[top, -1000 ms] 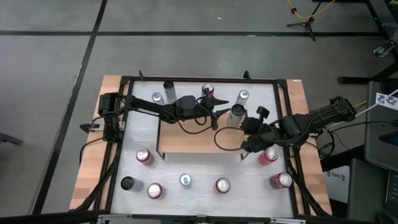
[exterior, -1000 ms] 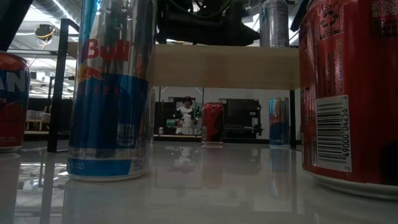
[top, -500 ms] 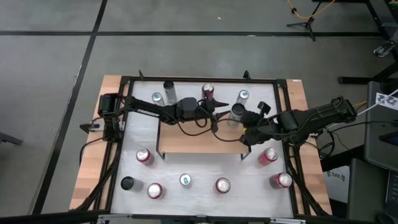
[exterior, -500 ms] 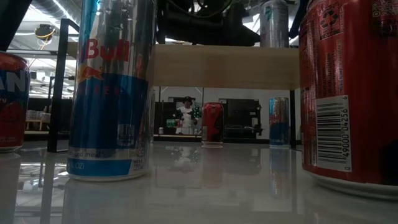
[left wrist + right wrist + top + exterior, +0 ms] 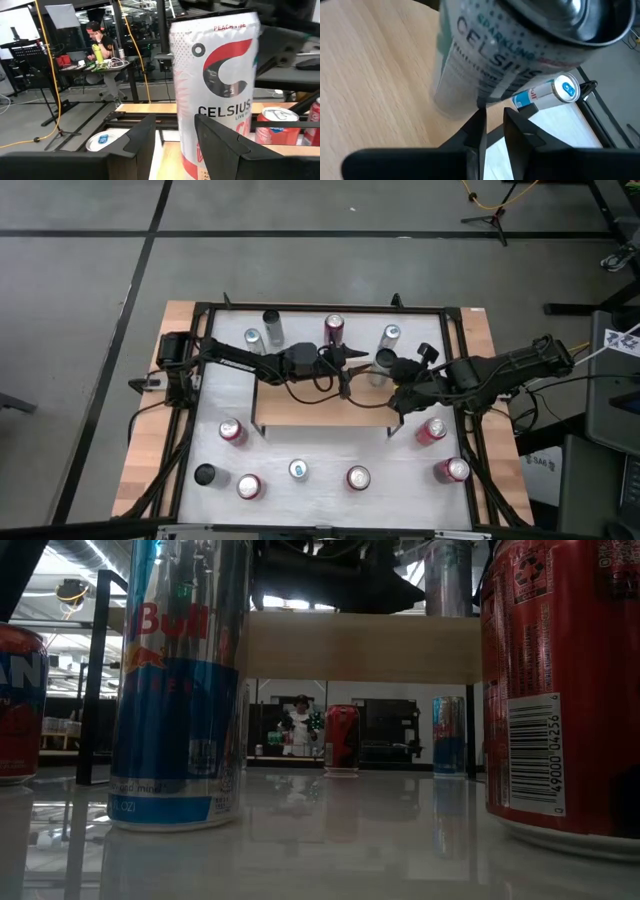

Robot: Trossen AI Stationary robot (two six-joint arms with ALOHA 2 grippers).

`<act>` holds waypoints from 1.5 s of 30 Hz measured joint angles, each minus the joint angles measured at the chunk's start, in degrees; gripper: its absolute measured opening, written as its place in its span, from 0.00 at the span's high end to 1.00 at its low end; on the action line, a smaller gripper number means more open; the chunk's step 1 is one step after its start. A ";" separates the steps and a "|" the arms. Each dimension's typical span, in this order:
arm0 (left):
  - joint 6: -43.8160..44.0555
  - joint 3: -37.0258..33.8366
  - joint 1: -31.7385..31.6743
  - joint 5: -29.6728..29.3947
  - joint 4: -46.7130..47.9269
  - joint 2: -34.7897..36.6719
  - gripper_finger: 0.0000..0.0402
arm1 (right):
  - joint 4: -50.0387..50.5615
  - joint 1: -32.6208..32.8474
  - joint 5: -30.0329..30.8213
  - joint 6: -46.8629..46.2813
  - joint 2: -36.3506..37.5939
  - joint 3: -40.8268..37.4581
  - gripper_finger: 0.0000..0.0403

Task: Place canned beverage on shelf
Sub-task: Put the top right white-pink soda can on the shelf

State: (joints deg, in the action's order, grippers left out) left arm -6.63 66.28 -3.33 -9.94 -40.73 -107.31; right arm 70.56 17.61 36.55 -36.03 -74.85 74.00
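A tall white Celsius can (image 5: pixel 384 358) (image 5: pixel 215 85) stands upright on the far right corner of the shelf (image 5: pixel 320 412), a light wooden board (image 5: pixel 375 65) on black legs. In the low view the can (image 5: pixel 447 578) shows on top of the board (image 5: pixel 360 645). My left gripper (image 5: pixel 358 357) (image 5: pixel 175 122) reaches level from the table's left. It is open by a gap narrower than the can, which stands just beyond its fingertips. My right gripper (image 5: pixel 396 392) (image 5: pixel 492 112) is shut and slants down beside the can's foot. My left gripper points level at the can's side (image 5: pixel 200 150) from the table's left. Its fingers stand in front of the can, and I cannot tell whether they touch it. My right gripper has its shut fingertips (image 5: pixel 479 117) at the can's lower wall (image 5: pixel 465 100), slanting down. Whether they touch it I cannot tell.
Several more cans stand on the white table: red ones (image 5: pixel 232 430) (image 5: pixel 432 429) (image 5: pixel 452 470) along the near side, silver and red ones (image 5: pixel 272 325) (image 5: pixel 334 328) (image 5: pixel 390 333) behind the shelf. A black frame (image 5: pixel 455 315) rims the table. A person (image 5: pixel 97 35) sits far off in the room.
My left gripper has swung a little toward the table's near edge, away from the red can behind the shelf and in line with the Celsius can. Its opening looks unchanged.
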 joint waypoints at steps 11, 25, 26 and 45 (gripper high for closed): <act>-0.09 -0.02 2.15 0.43 0.04 0.00 0.64 | 0.40 -0.07 0.41 -0.15 0.00 0.00 0.86; -6.29 -0.09 3.82 -8.90 0.59 0.11 0.64 | 1.10 0.00 -2.28 -0.17 -0.02 0.00 0.86; -6.44 -0.09 3.82 -9.11 0.82 0.11 0.64 | 1.12 0.00 -3.07 -0.19 -0.02 0.00 0.86; -5.71 -0.09 2.07 -10.95 1.66 0.11 0.64 | -0.62 0.00 -8.61 0.11 -0.02 0.00 0.86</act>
State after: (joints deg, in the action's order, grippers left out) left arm -12.34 66.19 -1.26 -20.89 -39.07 -107.20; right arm 69.95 17.61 27.94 -35.92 -74.87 74.00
